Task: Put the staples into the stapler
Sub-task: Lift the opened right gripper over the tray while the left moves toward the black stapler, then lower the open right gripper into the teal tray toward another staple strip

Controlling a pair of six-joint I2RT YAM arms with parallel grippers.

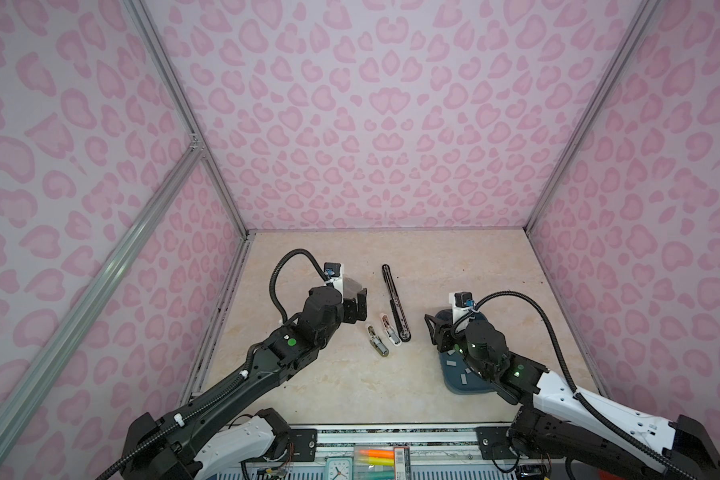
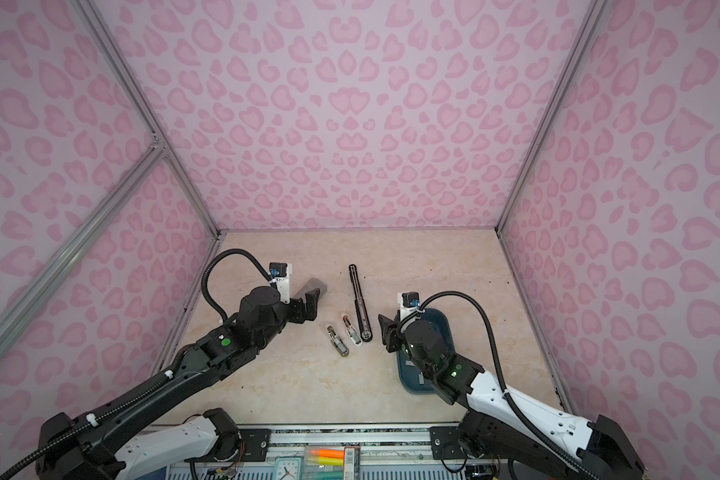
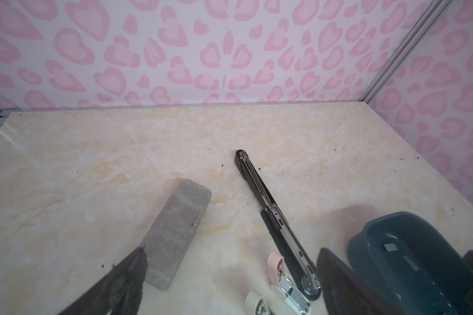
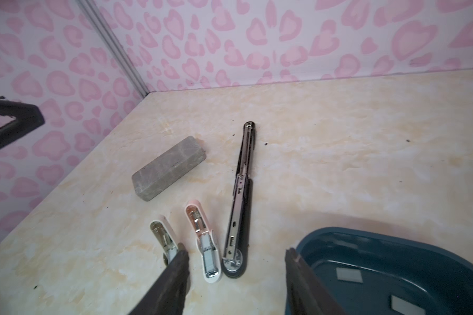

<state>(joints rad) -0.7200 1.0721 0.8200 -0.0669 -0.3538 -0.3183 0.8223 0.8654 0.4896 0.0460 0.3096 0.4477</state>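
The black stapler [image 1: 395, 303] [image 2: 360, 305] lies opened out flat mid-table, its metal channel [image 4: 236, 207] facing up. Several small silver-grey staples [image 4: 348, 274] [image 3: 391, 247] [image 1: 463, 378] lie in a dark blue tray [image 4: 339, 231] [image 1: 458, 390] under my right arm. My right gripper [image 4: 236, 253] [image 1: 433, 328] is open and empty, hovering just right of the stapler's near end, at the tray's left edge. My left gripper [image 3: 231, 252] [image 2: 310, 305] is wide open and empty, left of the stapler.
Two small opened staplers lie left of the black one's near end: a pink-and-white one [image 4: 202, 242] [image 1: 389, 328] and an olive-green-and-white one [image 4: 163, 237] [image 1: 377, 340]. A grey speckled block [image 3: 175, 231] [image 4: 168, 169] lies beneath my left gripper. Patterned walls close in three sides.
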